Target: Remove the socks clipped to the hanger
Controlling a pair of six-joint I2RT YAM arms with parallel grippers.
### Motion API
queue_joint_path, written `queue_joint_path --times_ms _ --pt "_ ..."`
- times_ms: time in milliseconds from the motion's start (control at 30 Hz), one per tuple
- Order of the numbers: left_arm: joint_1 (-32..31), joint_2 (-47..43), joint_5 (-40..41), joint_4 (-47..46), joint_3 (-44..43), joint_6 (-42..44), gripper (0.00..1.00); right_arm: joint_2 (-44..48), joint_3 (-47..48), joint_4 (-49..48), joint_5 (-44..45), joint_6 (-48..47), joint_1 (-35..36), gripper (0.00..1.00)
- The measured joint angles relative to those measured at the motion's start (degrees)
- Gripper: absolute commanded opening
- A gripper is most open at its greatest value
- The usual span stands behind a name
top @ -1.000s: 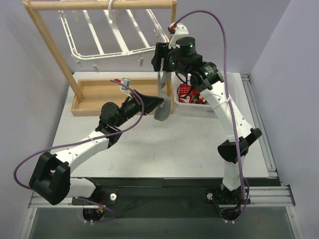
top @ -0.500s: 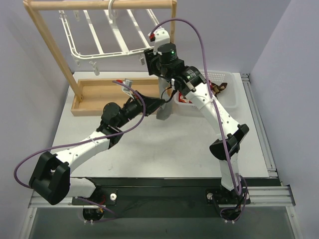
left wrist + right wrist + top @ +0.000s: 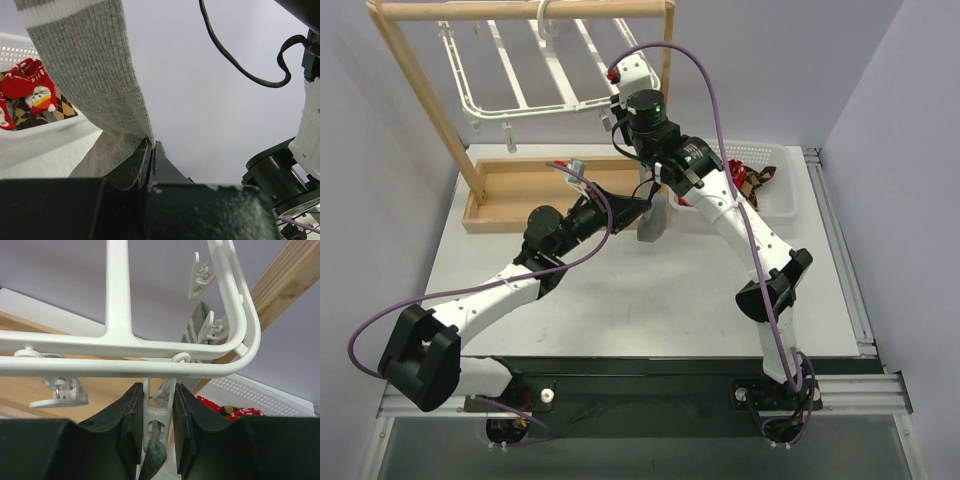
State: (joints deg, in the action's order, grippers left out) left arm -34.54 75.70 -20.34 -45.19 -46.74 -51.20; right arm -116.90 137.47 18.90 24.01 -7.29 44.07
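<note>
The white hanger (image 3: pixel 540 108) hangs from the wooden rack. A grey sock (image 3: pixel 653 222) hangs from a clip (image 3: pixel 156 417) at the hanger's (image 3: pixel 117 290) near right corner. My right gripper (image 3: pixel 156 386) is up under that rim, its two pads closed against either side of the clip, which still bites the sock's top (image 3: pixel 152 460). My left gripper (image 3: pixel 151 142) is shut on the lower part of the same grey sock (image 3: pixel 95 85), which runs up from the tips. Further back, another grey sock (image 3: pixel 195 325) hangs from a clip.
A white mesh basket (image 3: pixel 775 160) stands at the right with red (image 3: pixel 25 80) and argyle (image 3: pixel 62 107) socks in it. The wooden rack (image 3: pixel 430 90) rises from a wooden tray base (image 3: pixel 520 185) at the back left. A purple cable arcs over the right arm.
My right arm turned at the hanger's corner, and its jaws narrowed onto the clip. My left gripper kept its hold on the grey sock.
</note>
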Motion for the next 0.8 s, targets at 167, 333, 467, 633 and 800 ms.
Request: queue_joint_path --times_ms 167,333,467,633,800 --pt "-0.04 -0.02 0.00 0.09 0.00 0.02 0.00 -0.15 0.00 -0.39 0.24 -0.50 0.00 0.00" --pt "-0.04 -0.02 0.07 0.96 0.00 0.39 0.00 -0.15 0.00 -0.74 0.22 -0.50 0.00 0.00" --pt "-0.15 -0.04 0.20 1.75 0.02 0.50 0.00 -0.15 0.00 -0.74 0.13 -0.31 0.00 0.00" --pt "-0.24 -0.44 0.15 2.16 0.48 0.31 0.00 0.11 -1.51 -2.19 -0.94 0.15 -0.11 0.19" --pt "-0.24 -2.56 0.17 3.28 1.64 -0.04 0.00 0.26 -4.33 -3.28 -2.69 1.31 -0.15 0.43"
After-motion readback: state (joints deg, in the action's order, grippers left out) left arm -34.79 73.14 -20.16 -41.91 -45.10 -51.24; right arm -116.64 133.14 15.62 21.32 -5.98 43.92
